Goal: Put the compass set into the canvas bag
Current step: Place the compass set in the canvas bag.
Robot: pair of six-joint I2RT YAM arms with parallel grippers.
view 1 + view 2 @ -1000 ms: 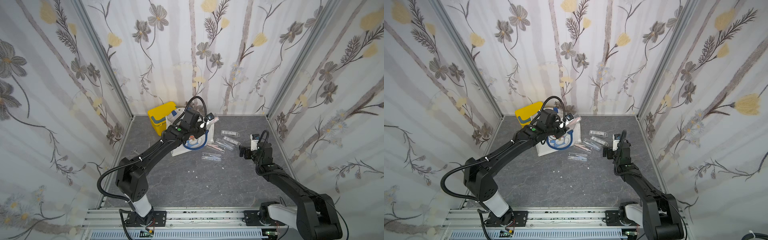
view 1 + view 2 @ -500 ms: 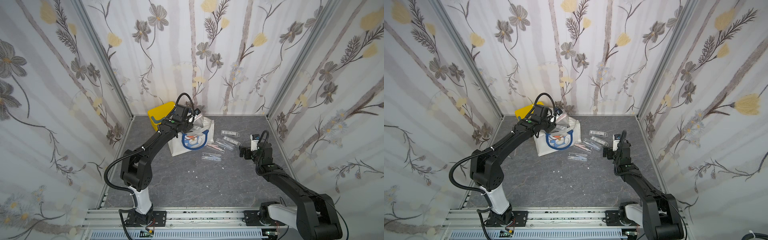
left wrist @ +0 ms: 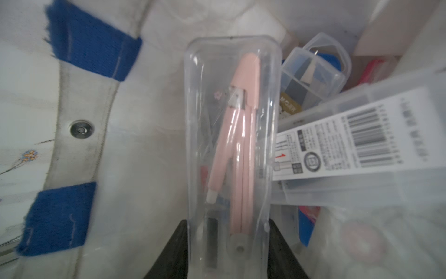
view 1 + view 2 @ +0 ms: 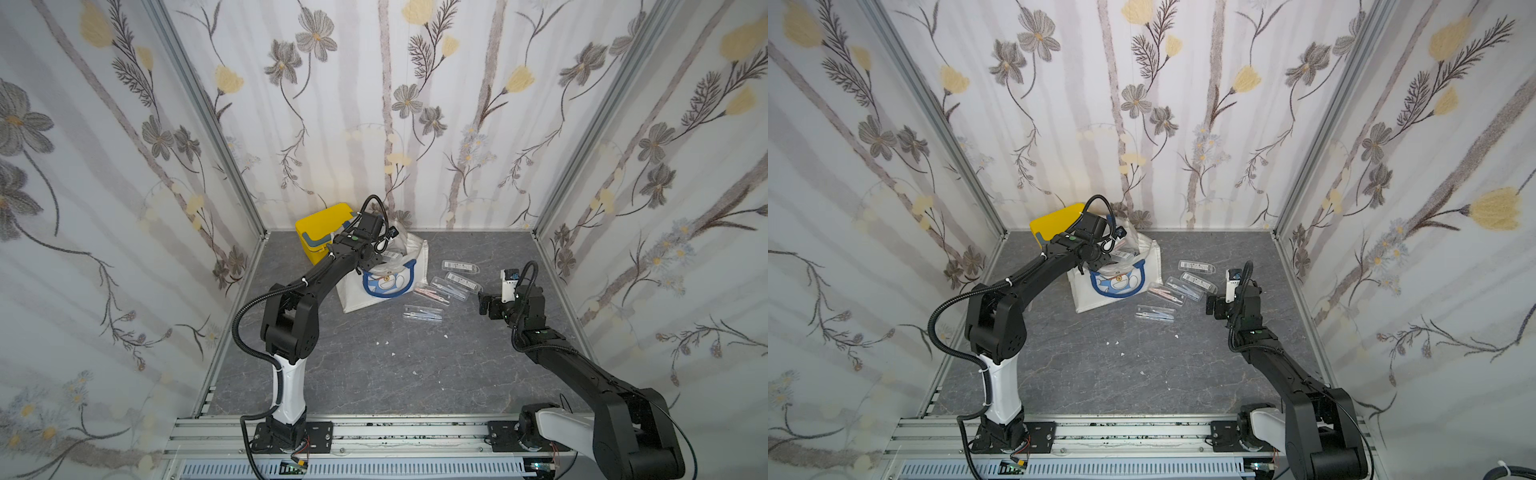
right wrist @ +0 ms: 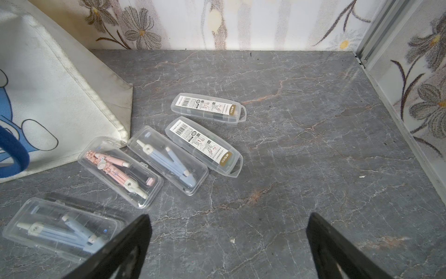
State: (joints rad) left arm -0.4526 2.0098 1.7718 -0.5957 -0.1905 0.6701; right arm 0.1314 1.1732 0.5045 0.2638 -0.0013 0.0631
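— Where's the clear rigid plastic case with the pink compass (image 3: pixel 231 135)?
— Pinched at one short end by the left gripper (image 3: pixel 226 225), at the mouth of the white canvas bag with blue handles (image 3: pixel 144 169).
— Its direction?
— Long axis straight out from the jaws, hinge end farthest from them. The right gripper (image 5: pixel 229 217) is spread wide and holds nothing.

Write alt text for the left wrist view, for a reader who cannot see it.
The left hand grips a clear case with a pink compass inside, pointing it into the open canvas bag. Other clear cases, one barcoded, lie inside it.
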